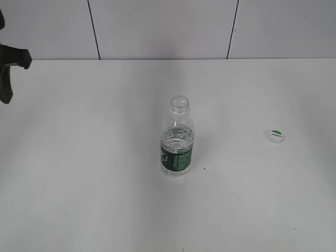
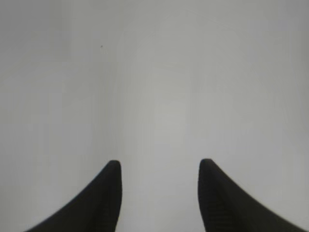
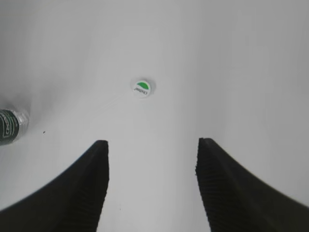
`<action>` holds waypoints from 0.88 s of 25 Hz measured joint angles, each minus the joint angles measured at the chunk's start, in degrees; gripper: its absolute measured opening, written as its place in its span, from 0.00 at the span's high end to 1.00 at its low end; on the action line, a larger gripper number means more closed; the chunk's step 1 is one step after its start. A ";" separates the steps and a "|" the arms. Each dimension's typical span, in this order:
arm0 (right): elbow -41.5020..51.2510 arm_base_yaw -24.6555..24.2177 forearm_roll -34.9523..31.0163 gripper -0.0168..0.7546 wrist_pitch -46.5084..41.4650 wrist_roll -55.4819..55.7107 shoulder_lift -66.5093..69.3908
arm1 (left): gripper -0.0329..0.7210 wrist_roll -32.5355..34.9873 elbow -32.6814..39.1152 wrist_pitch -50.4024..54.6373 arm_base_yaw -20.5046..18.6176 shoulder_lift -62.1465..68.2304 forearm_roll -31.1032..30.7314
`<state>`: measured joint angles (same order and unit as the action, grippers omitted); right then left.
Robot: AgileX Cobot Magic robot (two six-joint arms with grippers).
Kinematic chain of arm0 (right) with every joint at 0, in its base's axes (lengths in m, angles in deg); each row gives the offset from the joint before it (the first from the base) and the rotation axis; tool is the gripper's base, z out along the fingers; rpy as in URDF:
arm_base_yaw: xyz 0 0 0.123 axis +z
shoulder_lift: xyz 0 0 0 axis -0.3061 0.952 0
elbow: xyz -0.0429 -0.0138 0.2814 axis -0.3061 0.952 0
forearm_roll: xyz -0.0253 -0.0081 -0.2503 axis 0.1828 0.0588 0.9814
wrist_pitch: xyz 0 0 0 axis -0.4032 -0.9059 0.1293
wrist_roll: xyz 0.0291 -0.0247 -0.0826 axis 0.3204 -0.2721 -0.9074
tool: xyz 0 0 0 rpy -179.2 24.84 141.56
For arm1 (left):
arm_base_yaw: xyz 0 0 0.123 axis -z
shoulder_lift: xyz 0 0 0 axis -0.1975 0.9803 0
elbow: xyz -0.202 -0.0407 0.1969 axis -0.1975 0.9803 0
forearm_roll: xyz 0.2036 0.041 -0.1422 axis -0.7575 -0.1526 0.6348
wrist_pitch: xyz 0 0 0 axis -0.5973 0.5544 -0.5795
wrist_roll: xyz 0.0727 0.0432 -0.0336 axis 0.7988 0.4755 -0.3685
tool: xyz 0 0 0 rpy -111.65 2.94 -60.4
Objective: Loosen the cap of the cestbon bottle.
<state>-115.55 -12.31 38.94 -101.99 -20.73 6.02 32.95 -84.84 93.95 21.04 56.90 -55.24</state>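
The cestbon bottle (image 1: pixel 177 139) stands upright in the middle of the white table, its mouth open with no cap on it. Its green-labelled base shows at the left edge of the right wrist view (image 3: pixel 10 126). The white cap (image 1: pixel 275 135) with the green mark lies flat on the table to the bottle's right, apart from it; it also shows in the right wrist view (image 3: pixel 142 88). My right gripper (image 3: pixel 152 145) is open and empty, above the table short of the cap. My left gripper (image 2: pixel 160 166) is open and empty over bare table; part of it shows at the exterior view's left edge (image 1: pixel 9 71).
The white table (image 1: pixel 79 184) runs back to a white panelled wall (image 1: pixel 157 26) with dark seams. A small dark speck (image 1: pixel 204 169) lies next to the bottle.
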 joint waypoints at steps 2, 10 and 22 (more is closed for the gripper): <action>3.50 0.00 0.21 0.40 0.00 0.02 -4.19 | 0.53 0.00 2.88 0.00 0.00 -3.17 -1.16; 14.72 0.00 1.15 0.40 -0.04 0.06 -22.75 | 0.56 0.02 10.14 0.31 0.00 -19.65 -3.29; 31.39 0.00 1.49 0.40 -0.11 0.34 -53.42 | 0.61 0.02 26.45 0.40 0.00 -53.61 -4.34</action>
<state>-84.16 -12.31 40.44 -102.10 -20.38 -47.40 32.96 -58.39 94.35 21.04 3.29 -59.58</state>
